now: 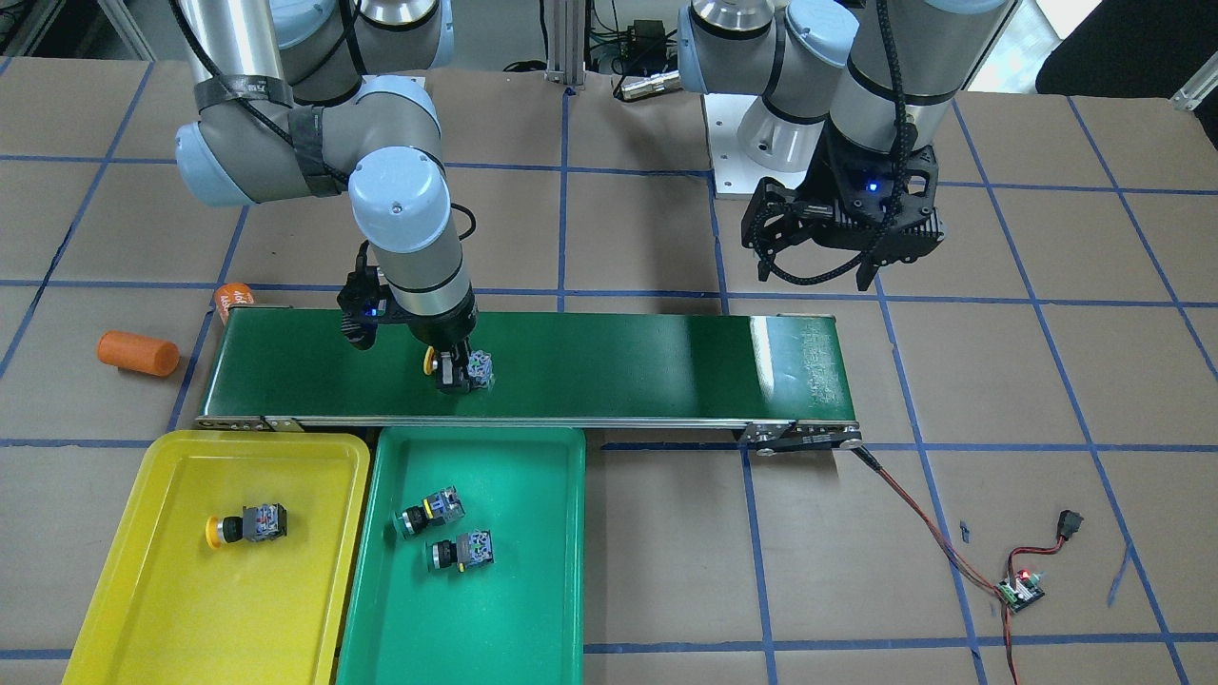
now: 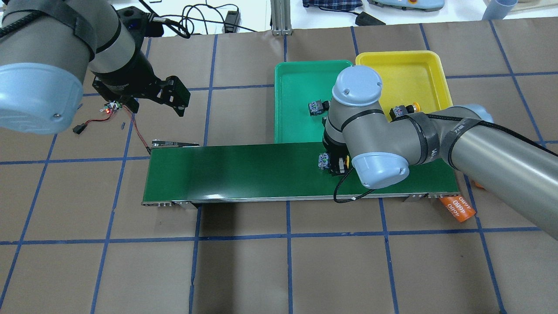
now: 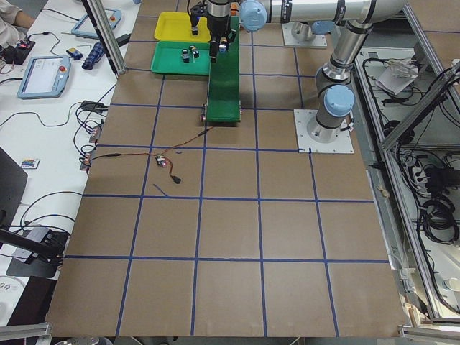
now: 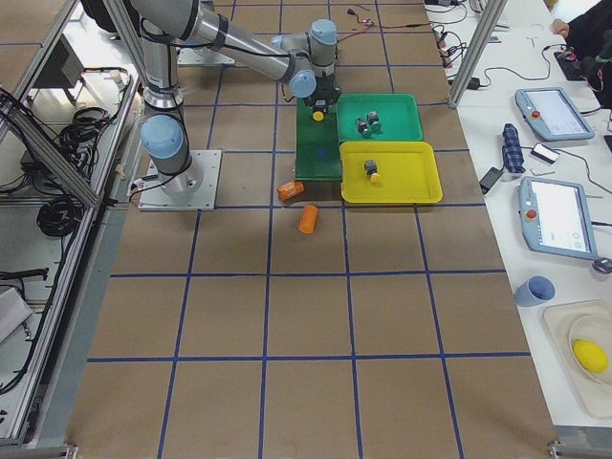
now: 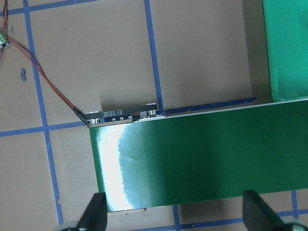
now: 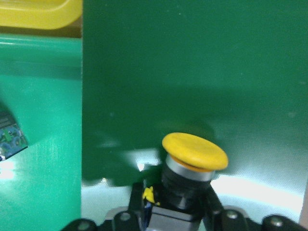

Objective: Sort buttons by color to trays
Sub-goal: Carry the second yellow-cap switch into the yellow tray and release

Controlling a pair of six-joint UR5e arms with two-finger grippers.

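Surface: the table [image 1: 657, 580] is covered in brown paper gridded with blue tape. A long dark-green conveyor belt [image 1: 647, 366] lies across its middle.
Room: in the side views you see benches with tablets and cables along the side across from the robot, and metal framing behind the arm bases.
Right hand: the right gripper [image 1: 455, 373] is low over the belt, closing on the yellow button [image 1: 479, 367], whose cap points sideways. You cannot tell whether the button touches the belt.
Left hand: the left gripper [image 5: 175, 211] hangs above the belt's other end, fingers spread wide with nothing between them.
Trays: the yellow tray [image 1: 190, 618] and green tray [image 1: 519, 618] touch side by side against the belt's edge away from the robot, at its right end. The yellow one is the outer.
Sorted: the second yellow button [image 1: 245, 525] lies on its side in the yellow tray. Two green buttons [image 1: 430, 511] lie near each other in the green tray.
Edges: the printed orange cylinder [image 2: 457, 209] sits at the belt's right-end corner, and the plain orange cylinder [image 1: 138, 353] lies near it. Red wires [image 1: 913, 514] run from the belt's left end to a controller board [image 1: 1020, 590].
Open room: the widest runs of plain paper lie beyond the belt's two ends.
View differences: overhead, the right arm hides one green button and most of the one between its fingers, while the front view shows all four. Only overhead lets you read "4680". The right wrist camera shows the yellow cap close up.
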